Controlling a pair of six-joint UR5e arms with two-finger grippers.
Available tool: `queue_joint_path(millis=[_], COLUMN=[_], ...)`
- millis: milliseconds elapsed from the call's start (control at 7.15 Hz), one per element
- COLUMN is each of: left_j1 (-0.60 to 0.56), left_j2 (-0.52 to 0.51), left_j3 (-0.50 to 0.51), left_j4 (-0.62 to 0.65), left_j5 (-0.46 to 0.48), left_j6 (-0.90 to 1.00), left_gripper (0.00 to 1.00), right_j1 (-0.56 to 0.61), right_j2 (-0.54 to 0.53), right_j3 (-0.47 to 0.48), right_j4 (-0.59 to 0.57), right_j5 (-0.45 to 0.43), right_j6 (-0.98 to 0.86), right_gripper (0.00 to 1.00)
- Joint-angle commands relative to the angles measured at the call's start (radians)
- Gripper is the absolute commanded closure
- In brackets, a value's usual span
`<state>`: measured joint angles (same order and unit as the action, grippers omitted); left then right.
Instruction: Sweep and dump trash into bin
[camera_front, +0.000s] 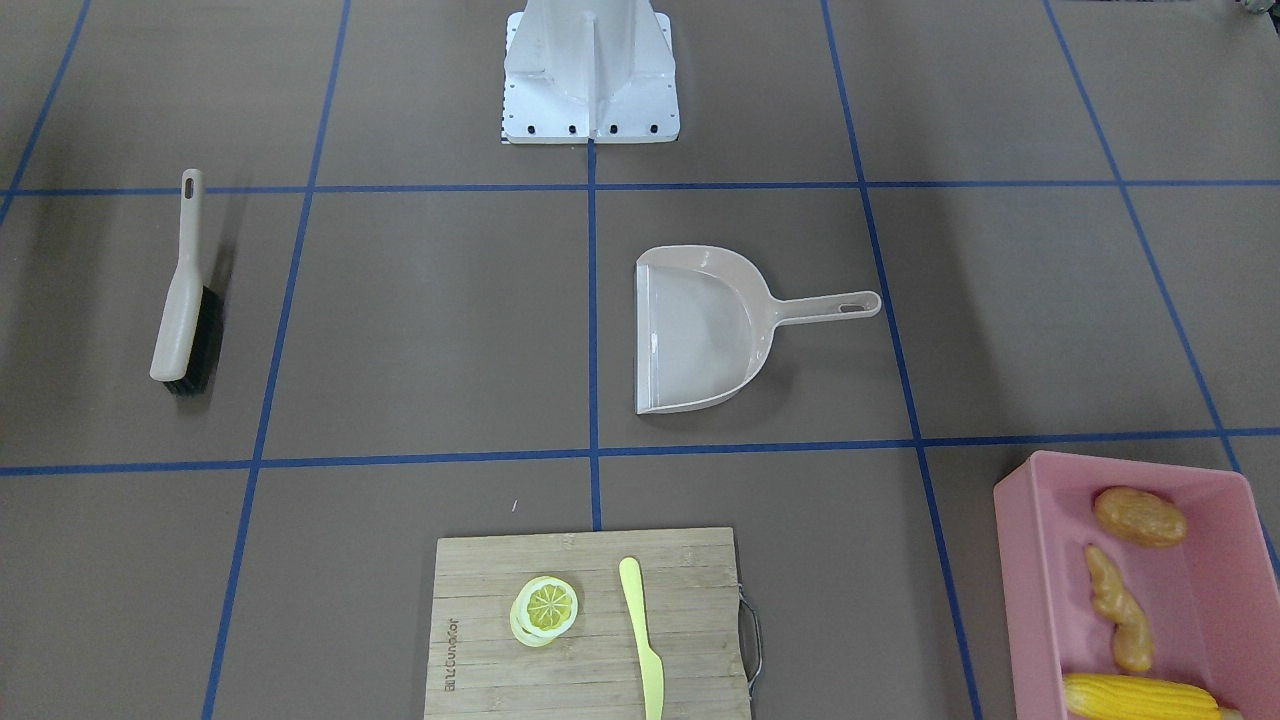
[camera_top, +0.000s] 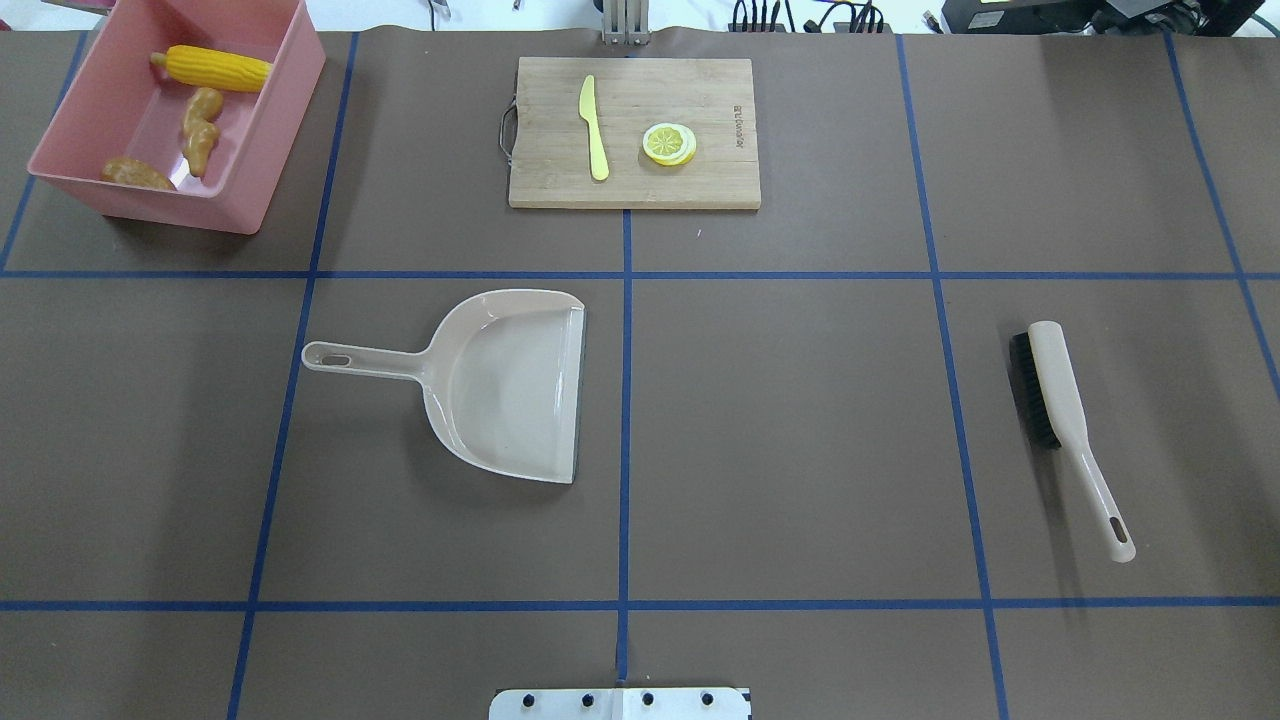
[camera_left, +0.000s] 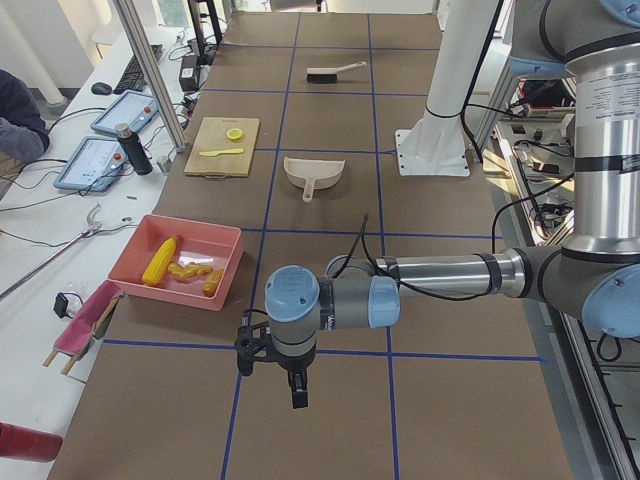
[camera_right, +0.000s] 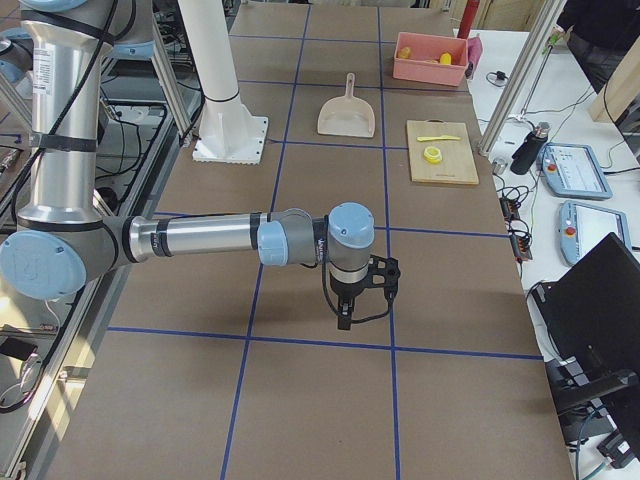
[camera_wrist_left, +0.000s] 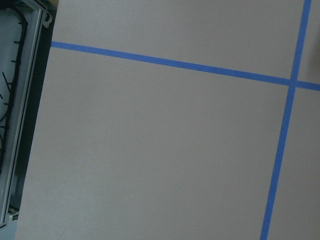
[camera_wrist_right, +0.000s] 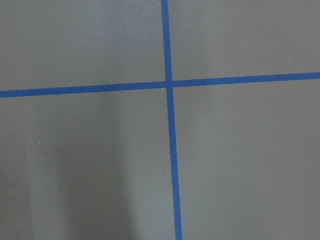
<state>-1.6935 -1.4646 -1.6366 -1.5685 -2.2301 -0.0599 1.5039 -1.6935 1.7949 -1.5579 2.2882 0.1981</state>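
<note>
The pink bin (camera_top: 282, 120) stands at the table's far left corner in the overhead view and also shows in the front-facing view (camera_front: 1030, 570). Inside it lie the yellow corn cob (camera_top: 215, 68), the tan ginger root (camera_top: 200, 130) and the brown potato (camera_top: 135, 174). My left gripper (camera_left: 285, 380) shows only in the exterior left view, hanging over bare table well clear of the bin; I cannot tell if it is open. My right gripper (camera_right: 345, 315) shows only in the exterior right view, over bare table; I cannot tell its state either. Both wrist views show only brown table and blue tape, except that the left one also shows the table's edge and a metal frame with a cable.
The beige dustpan (camera_top: 510, 385) lies empty left of the table's centre. The brush (camera_top: 1060, 400) lies at the right. A wooden cutting board (camera_top: 700, 90) at the far middle carries a lemon slice (camera_top: 668, 143) and a yellow-green knife (camera_top: 594, 128).
</note>
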Motion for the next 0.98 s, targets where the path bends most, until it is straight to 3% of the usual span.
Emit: queue_joint_path(millis=[0,280,839], left_j1=[0.0,0.0,-0.002], left_j2=[0.001,0.004,0.078], left_j3=[0.003,-0.012,-0.078], left_j4=[-0.005,-0.013,-0.021], left_j5=[0.0,-0.06,-0.071], left_j6=[0.0,0.002,0.005], left_gripper=[0.01,0.01,0.01], right_j1=[0.007,0.01,0.01], right_j2=[0.0,0.0,0.0], right_j3=[-0.003,-0.006,-0.006], right_j4=[-0.001,0.001,-0.001], right_j5=[0.001,0.001,0.001], right_j6=[-0.003,-0.003,-0.003], right_gripper=[0.0,0.0,0.0])
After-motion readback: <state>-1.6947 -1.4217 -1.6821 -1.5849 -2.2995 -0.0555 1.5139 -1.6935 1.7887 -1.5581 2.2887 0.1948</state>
